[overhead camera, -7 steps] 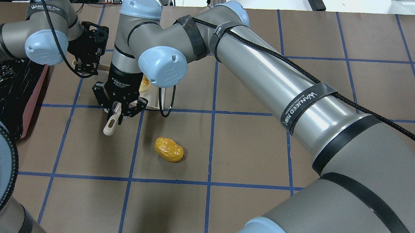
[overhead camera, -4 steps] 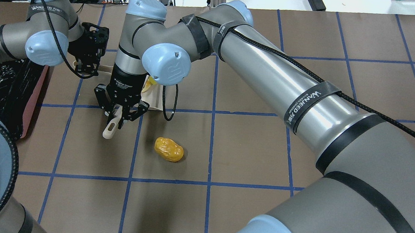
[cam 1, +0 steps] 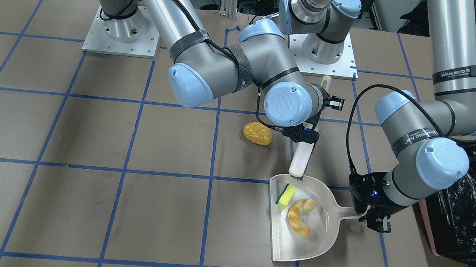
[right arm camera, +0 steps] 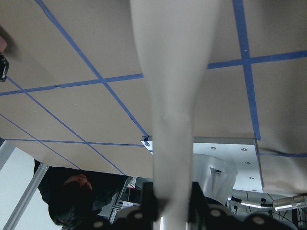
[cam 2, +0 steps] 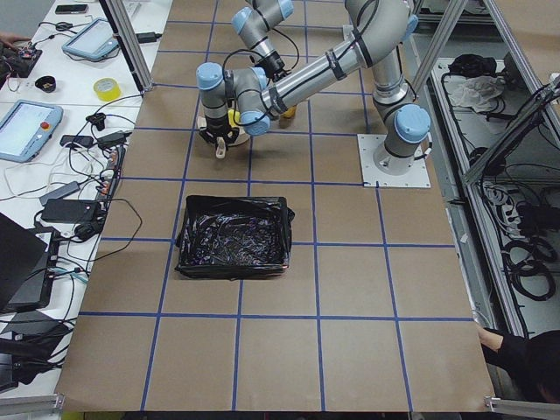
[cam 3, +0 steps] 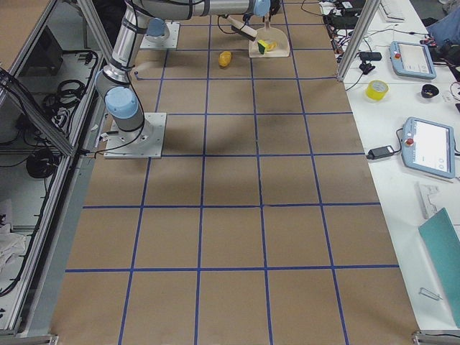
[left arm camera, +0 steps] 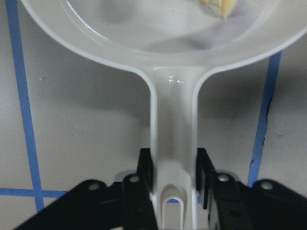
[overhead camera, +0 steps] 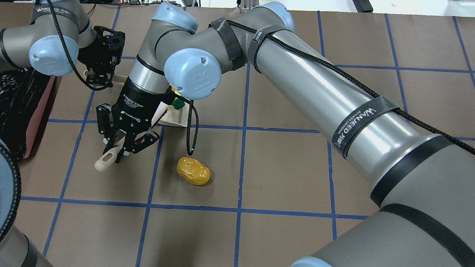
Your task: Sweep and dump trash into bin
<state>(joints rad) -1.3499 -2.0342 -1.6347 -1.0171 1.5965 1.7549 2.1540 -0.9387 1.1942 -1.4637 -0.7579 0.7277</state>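
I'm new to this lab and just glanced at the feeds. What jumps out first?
A cream dustpan on the robot's left holds a sponge and a pastry, its handle shut in the jaws of the left gripper. The right gripper holds a brush tilted down to the pan's rim, and a golden roll lies loose on the table nearby. A black-lined bin stands further left.

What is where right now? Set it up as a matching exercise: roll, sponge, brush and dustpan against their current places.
1. golden roll
2. sponge
3. brush
4. dustpan

A. handle clamped in the left gripper
B. lying inside the dustpan
C. on the table, outside the dustpan
D. handle clamped in the right gripper

Pairs: 1-C, 2-B, 3-D, 4-A
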